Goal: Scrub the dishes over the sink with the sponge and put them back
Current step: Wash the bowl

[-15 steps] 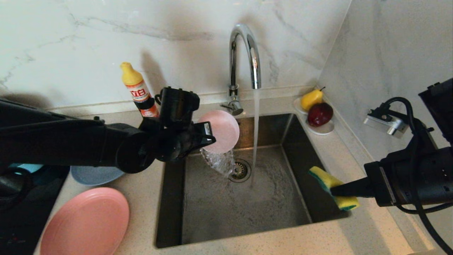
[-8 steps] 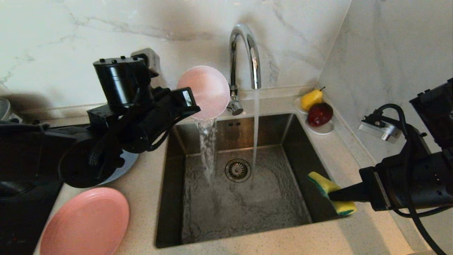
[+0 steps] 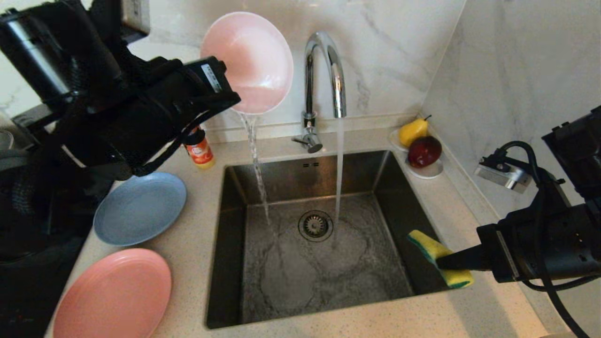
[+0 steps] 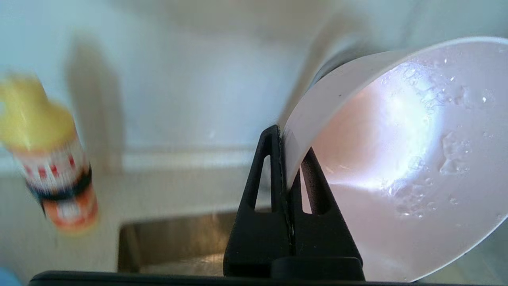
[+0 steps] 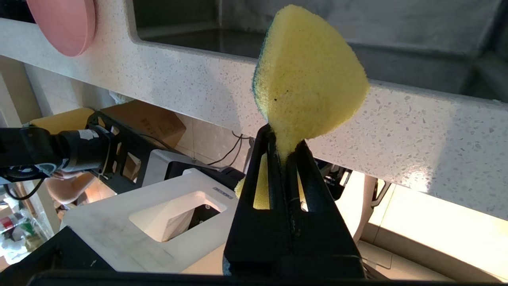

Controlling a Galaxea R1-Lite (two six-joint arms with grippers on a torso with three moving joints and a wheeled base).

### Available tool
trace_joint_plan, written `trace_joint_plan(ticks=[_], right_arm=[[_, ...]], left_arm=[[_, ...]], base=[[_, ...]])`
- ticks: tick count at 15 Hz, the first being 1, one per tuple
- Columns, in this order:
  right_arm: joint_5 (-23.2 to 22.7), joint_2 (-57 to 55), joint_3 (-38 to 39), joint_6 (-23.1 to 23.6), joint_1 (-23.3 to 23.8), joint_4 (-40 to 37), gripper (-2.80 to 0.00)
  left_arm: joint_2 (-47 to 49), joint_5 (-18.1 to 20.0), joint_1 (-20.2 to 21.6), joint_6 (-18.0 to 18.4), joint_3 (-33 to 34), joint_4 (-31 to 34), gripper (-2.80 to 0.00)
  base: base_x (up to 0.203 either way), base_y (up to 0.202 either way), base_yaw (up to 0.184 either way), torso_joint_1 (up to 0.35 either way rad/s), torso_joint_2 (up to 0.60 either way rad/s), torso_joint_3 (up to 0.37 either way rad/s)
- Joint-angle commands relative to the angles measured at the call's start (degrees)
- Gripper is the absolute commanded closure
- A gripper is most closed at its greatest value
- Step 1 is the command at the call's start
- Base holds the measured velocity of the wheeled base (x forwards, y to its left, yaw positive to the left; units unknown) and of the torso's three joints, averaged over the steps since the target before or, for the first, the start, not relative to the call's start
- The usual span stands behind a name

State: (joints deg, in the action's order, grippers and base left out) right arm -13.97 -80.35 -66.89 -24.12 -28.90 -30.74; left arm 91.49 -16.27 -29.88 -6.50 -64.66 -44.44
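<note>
Head view: two plates (image 3: 140, 206), one bowl (image 3: 249, 61).

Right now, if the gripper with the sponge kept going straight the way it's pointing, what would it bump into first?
The right gripper points mostly down into the sink. Nothing blocks it at once; probably the sink's floor comes first, though depth is unclear.

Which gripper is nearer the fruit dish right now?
Right. The right gripper, clamping the sponge, sits nearer the fruit dish; the left gripper holds the bowl left of the faucet.

Pale pink matte bowl (image 3: 247, 61) tilted, dripping above square steel sink (image 3: 310, 263); grey-blue plate (image 3: 140, 207), pink plate (image 3: 112, 295) flat on worktop; bent yellow-green sponge (image 3: 439, 256) at sink's right rim.
</note>
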Motion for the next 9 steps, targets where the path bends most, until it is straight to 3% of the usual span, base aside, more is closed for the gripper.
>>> trace_joint_plan(ticks=[1,5,9], right_arm=[[-0.1,-0.2,-0.1,-0.1,0.0,-0.2,0.0],[-0.1,-0.1,-0.2,-0.1,0.0,-0.2,0.0],[-0.1,1.1,-0.1,-0.1,0.0,-0.2,0.0]], left_arm=[[-3.8,1.6,0.0,0.3,-0.2,0.0,0.0],[-9.2,5.3,0.1,0.9,1.2,0.1,0.0],[-7.5,5.5,0.2,0.2,5.5,0.5,0.0]], base=[[0.0,0.0,0.0,0.0,0.0,0.0],[0.0,0.0,0.0,0.0,0.0,0.0],[0.0,0.0,0.0,0.0,0.0,0.0]])
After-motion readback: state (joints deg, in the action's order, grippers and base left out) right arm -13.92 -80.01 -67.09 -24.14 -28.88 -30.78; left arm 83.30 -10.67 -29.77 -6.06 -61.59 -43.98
